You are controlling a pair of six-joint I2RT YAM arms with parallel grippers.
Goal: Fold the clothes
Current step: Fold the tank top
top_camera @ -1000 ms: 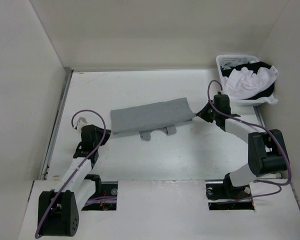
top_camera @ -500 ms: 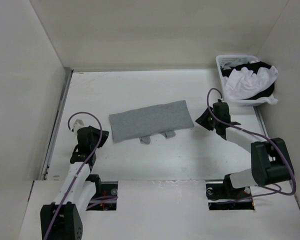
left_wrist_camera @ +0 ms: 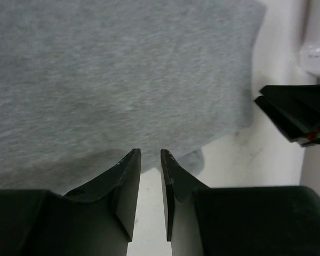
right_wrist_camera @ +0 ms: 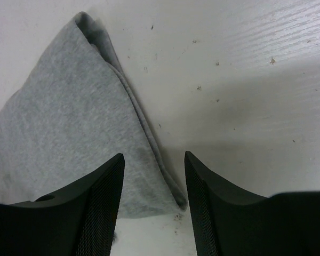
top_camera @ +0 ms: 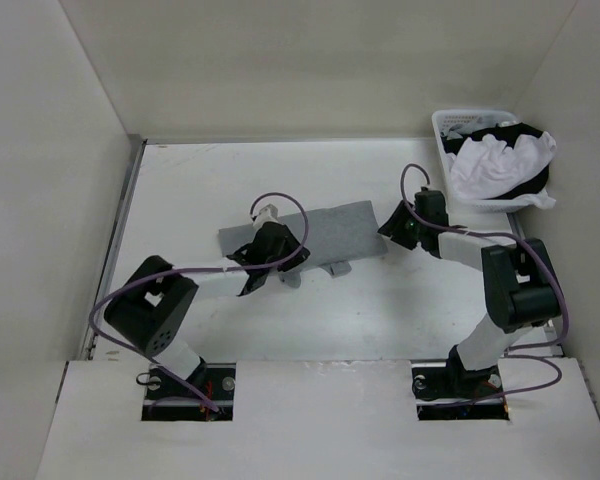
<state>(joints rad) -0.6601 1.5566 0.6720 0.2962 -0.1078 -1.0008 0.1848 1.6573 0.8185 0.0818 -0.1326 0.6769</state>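
The grey tank top [top_camera: 340, 225] lies as a folded strip mid-table [top_camera: 380, 310]. The left gripper [left_wrist_camera: 150, 153], jaws a narrow empty slit, hovers over its 7 o'clock edge. The right gripper [right_wrist_camera: 153, 156], jaws half-spread and empty, frames the 3 o'clock corner (layers stacked there). For the next fold, I'd pinch every layer.

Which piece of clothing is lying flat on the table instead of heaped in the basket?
The grey tank top, a flat folded strip on the table. The white garment and black garment are bunched together in the far-right basket.
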